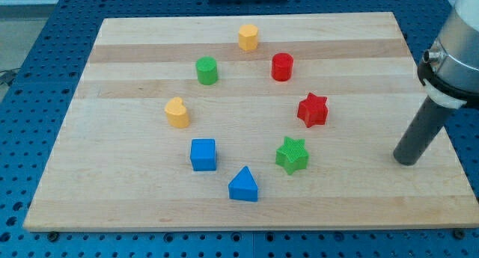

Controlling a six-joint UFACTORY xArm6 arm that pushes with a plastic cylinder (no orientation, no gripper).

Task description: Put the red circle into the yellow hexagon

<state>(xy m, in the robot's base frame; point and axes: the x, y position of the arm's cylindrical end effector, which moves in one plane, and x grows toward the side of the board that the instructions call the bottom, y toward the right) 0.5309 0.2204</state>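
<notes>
Nearest you, at the view's bottom, sits the blue triangle (243, 185) on the wooden board (120, 206). Just up and to its left you have the blue cube (203, 154), and up to its right the green star (292, 155). Above the green star you find the red star (313, 110).

Your task block, the red circle (282, 66), stands upright toward the view's top, right of centre. The yellow hexagon (248, 37) is near it, up and to the left, with bare wood between the two; they do not touch. Left of the red circle you see the green circle (207, 70), and farther down the left side the yellow heart (177, 113).

There is no hand on this arm for you to read as open or closed: it ends in a plain dark rod, and it has hold of nothing. My tip (406, 161) rests at the board's right edge, well apart from every block, with the red star and green star the closest to it, off toward the view's left. The red circle lies up and to the left of my tip, well away.
</notes>
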